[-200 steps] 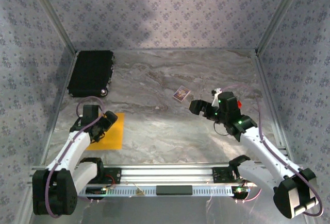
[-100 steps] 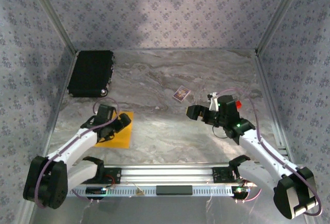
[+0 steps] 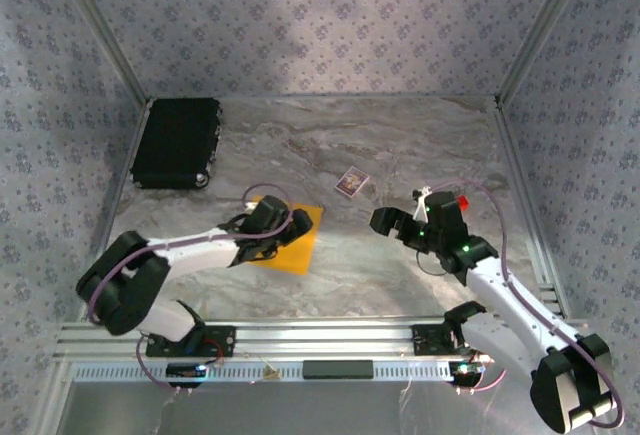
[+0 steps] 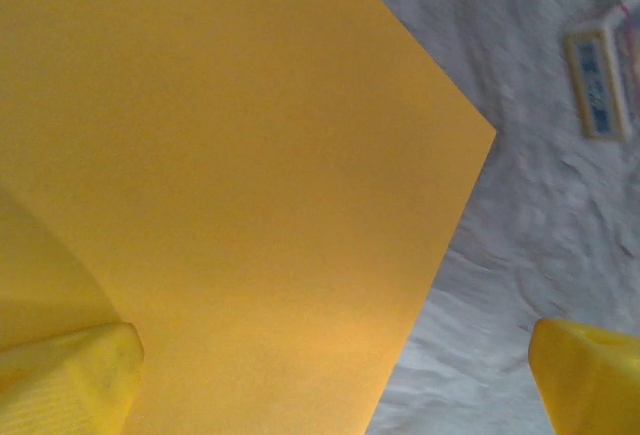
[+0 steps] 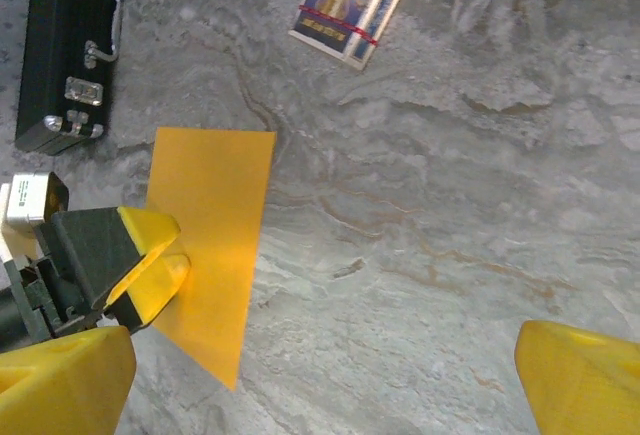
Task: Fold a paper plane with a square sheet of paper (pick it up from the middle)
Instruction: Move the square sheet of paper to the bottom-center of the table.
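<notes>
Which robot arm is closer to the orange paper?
Left. The left arm has its open jaws right over the orange paper. The right arm holds its open jaws off to the paper's right, apart from it.

Orange-yellow square sheet of paper [image 3: 305,238], grey marbled table [image 3: 400,140], black case [image 3: 177,142], purple-and-white patterned card [image 3: 351,182], lilac floral walls [image 3: 320,25]

Top external: high over the near edge, looking down over the whole table [image 3: 420,135]. Left wrist: very close above the square sheet of paper [image 4: 230,155], card [image 4: 598,85] at frame edge. Right wrist: farther back, angled down; shares sheet, card, black case [image 5: 70,45] with top external.
</notes>
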Controlling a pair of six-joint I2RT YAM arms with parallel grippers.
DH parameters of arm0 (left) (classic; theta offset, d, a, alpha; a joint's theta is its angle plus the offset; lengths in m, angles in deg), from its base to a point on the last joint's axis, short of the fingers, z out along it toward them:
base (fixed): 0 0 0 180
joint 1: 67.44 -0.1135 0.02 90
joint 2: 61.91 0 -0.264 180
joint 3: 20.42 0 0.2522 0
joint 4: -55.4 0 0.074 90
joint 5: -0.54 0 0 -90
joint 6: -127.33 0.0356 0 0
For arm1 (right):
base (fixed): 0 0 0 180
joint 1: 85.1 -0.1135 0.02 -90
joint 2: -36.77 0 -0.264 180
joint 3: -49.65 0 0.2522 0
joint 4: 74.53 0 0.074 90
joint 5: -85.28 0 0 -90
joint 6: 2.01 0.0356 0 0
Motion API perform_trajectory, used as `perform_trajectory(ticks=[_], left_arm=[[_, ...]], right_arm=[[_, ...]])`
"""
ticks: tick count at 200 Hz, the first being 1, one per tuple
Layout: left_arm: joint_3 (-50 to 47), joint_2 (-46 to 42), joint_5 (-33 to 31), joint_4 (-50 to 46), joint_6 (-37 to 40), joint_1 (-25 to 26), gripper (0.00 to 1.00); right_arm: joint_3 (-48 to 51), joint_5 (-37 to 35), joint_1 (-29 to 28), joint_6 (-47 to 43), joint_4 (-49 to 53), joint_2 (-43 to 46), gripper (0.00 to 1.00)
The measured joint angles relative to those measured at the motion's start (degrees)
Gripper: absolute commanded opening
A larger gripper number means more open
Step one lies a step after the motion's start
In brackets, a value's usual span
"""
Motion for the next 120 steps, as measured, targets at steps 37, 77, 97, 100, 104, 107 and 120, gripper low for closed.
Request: perform_trajectory(ticks=[37,77,97,100,104,107,120], left_arm=[[4.3,4.2,0.7,0.3,-1.8,4.7,1.0],[9.6,4.0,0.4,-10.9,7.3,5.1,1.0],[13.4,3.7,2.3,-16.1,16.7,2.6,1.0],[13.7,3.7,2.9,-16.6,17.8,2.1,1.0],[14.4,3.7,3.7,-17.4,19.8,1.1,1.0],[14.7,3.7,4.3,-17.8,20.8,0.5,1.0],[16.4,4.0,7.3,-20.1,26.3,-3.1,0.99]], right_arm=[[2.4,-2.1,0.0,1.6,0.2,4.6,0.99],[4.0,-2.1,0.2,1.6,0.0,8.7,0.99],[4.2,-1.9,0.2,1.4,-0.2,9.0,0.99],[4.2,-1.8,0.2,1.4,-0.2,9.0,0.99],[4.2,-1.7,0.2,1.4,-0.3,9.0,0.99],[4.2,-1.6,0.2,1.4,-0.3,9.0,0.99],[4.2,-1.4,0.2,1.3,-0.5,9.0,0.99]])
